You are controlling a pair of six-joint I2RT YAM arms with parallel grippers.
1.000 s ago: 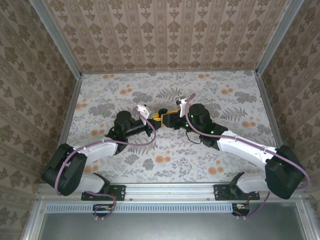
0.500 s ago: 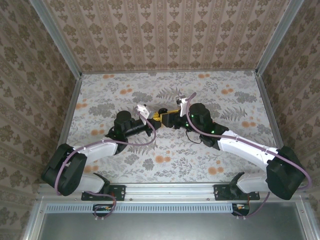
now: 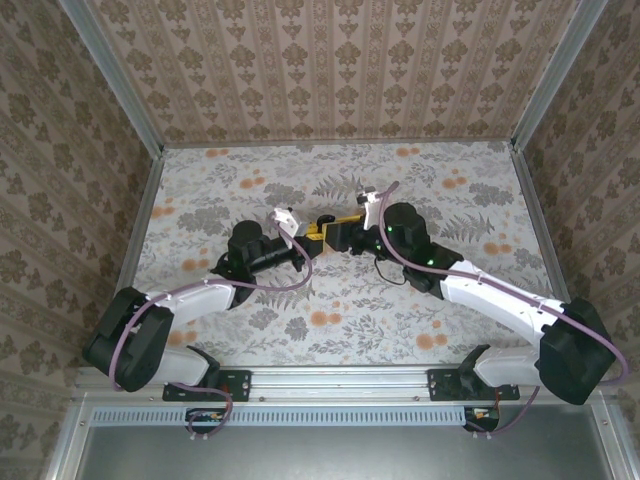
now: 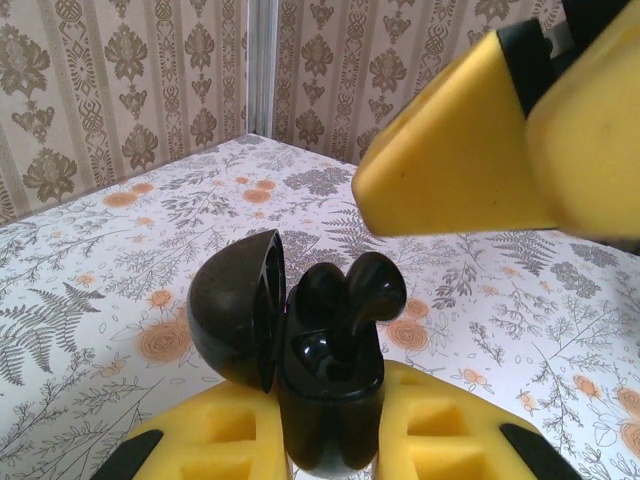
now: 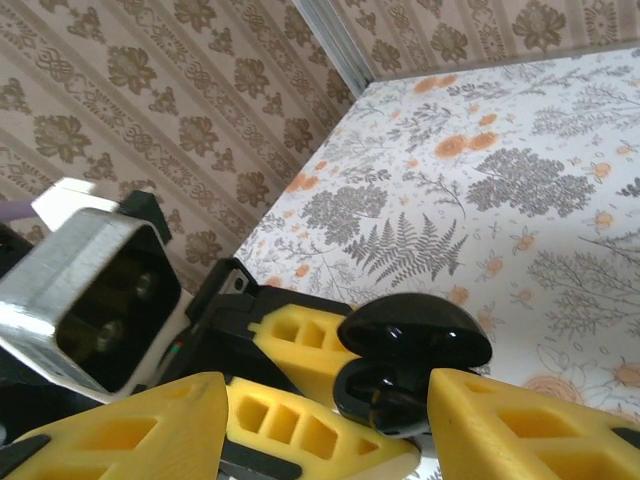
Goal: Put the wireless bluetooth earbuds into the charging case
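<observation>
Charging case, black, lid open: one, clamped upright in the left fingers over the desk. Earbud: one counted, standing in the case. Right fingers: two, apart, just beside the case, spread wider than a second ago.

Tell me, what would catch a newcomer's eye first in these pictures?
Two robot arms meet nose to nose at the middle of a flowered table. The left gripper, with bright yellow fingers, clamps a small black charging case, its lid swung open and a black earbud sticking up out of it. The right gripper hovers close over the case, fingers apart.
</observation>
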